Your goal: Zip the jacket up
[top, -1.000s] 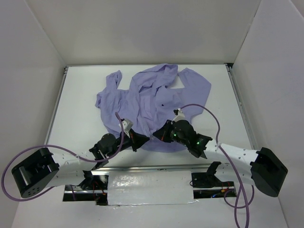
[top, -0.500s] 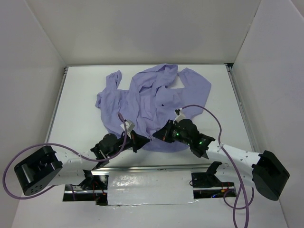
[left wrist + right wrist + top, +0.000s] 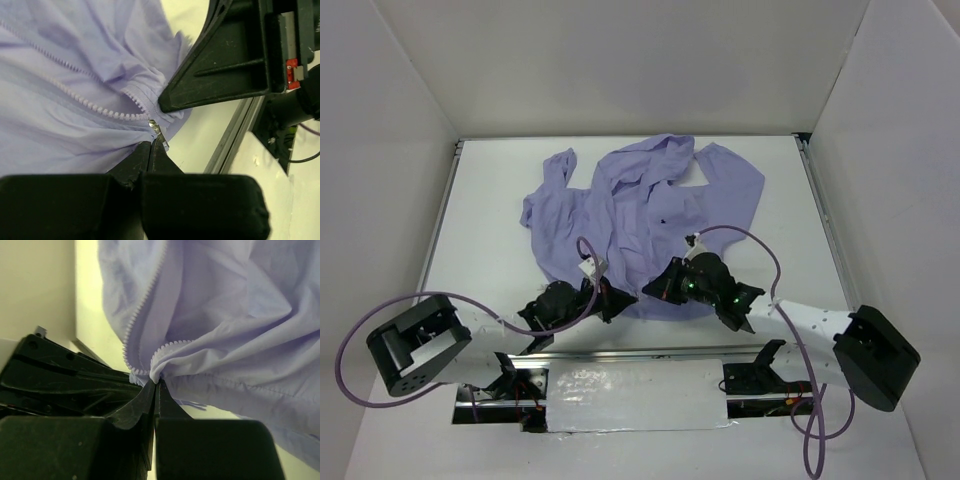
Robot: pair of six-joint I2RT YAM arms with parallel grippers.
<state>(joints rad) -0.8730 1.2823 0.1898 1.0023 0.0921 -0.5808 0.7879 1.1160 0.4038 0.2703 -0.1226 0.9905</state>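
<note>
A white table [image 3: 790, 200] boxed in by plain white walls [image 3: 620, 60] is filling the overhead view, and the jacket [image 3: 640, 200] is lying crumpled across the middle of it, with the hood and sleeves bunching toward the far side and the hem reaching toward the near edge, where both arms are working. Its zipper teeth [image 3: 95, 106] are running in two separate rows that are only meeting at the very bottom, so the front is looking unzipped along almost its whole length. At that meeting point the small metal zipper pull [image 3: 157, 131] is showing, and the left gripper [image 3: 152, 146] is pressing its fingers together on it, seemingly pinching just the tip of the tab. Just beside it, the right gripper [image 3: 156, 384] is clamping its fingers flat on the gathered hem fabric at the foot of the zipper, apparently anchoring it. Several things are looking risky from here: the grip on the pull is shallow, so the tab could be slipping free once the left arm is drawing it up; the cloth is puckering right at the slider, so loose fabric could be jamming in it; if the right fingers are losing the hem, the whole light jacket would be dragging along instead of closing; and the two grippers are sitting so near each other that a careless move could be knocking them together
</note>
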